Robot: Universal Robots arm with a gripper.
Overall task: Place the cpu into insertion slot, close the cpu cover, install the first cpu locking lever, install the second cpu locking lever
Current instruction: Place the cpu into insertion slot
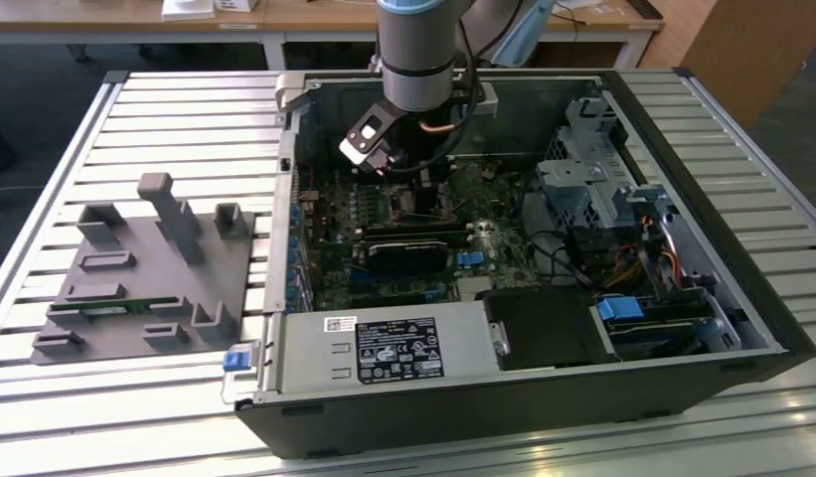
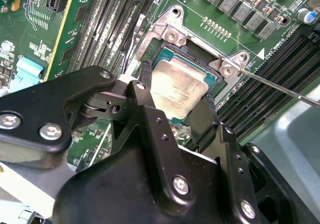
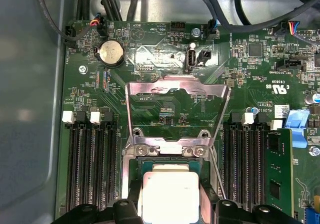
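The cpu (image 2: 180,87), a flat square chip with a dull silver top, lies in the insertion slot (image 2: 176,54), whose dark frame shows around it. My gripper (image 2: 175,95) straddles the chip, and its black fingers (image 2: 145,92) press against two opposite edges. In the first wrist view the cpu (image 3: 167,194) sits between the same fingers (image 3: 131,199). The cpu cover (image 3: 175,88), a grey metal frame with a large window, stands flipped open beyond the slot. A thin wire locking lever (image 2: 280,87) sticks out free at one side. In the exterior view the gripper (image 1: 414,184) reaches down into the computer case.
Rows of memory slots (image 3: 90,169) flank the socket, with a green card (image 3: 277,169) at one side. A coin cell (image 3: 111,53) and cables lie beyond the cover. The case walls (image 1: 726,298) ring the board. A grey fixture (image 1: 142,268) stands at the exterior view's left.
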